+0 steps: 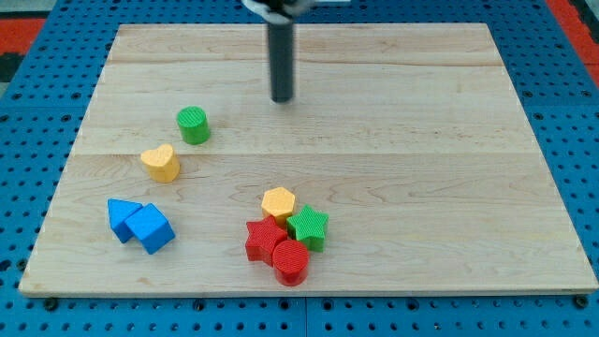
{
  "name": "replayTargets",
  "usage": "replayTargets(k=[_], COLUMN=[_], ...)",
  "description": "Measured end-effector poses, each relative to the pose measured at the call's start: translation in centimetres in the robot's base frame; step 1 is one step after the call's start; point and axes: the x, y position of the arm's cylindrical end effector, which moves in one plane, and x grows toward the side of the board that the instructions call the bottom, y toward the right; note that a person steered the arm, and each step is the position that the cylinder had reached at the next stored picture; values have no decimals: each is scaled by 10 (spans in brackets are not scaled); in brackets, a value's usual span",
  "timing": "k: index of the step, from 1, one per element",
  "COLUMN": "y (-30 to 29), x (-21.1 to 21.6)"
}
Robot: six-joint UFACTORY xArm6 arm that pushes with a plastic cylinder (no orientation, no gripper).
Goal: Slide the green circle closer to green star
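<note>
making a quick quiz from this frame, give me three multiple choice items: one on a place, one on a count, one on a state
1. Where is the green circle relative to the yellow heart?
A. toward the view's top and right of it
B. toward the view's bottom of it
C. stacked on it

2. How many red blocks are on the board?
A. one
B. two
C. four

3. What is my tip touching?
A. the green circle
B. the green star
C. no block

Answers: 1 A, the circle sits just above and right of the heart. 2 B, a red star and a red cylinder. 3 C, the tip stands apart, to the circle's right.
</note>
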Motion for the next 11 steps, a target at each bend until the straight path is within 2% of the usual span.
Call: replayTargets(k=[1, 2, 3, 5, 6, 7, 8, 9, 10, 11], y=[-76, -110, -122, -36, -7, 7, 0, 41, 92, 123], x=[-12, 30, 52, 151, 162, 125, 111, 110, 156, 155])
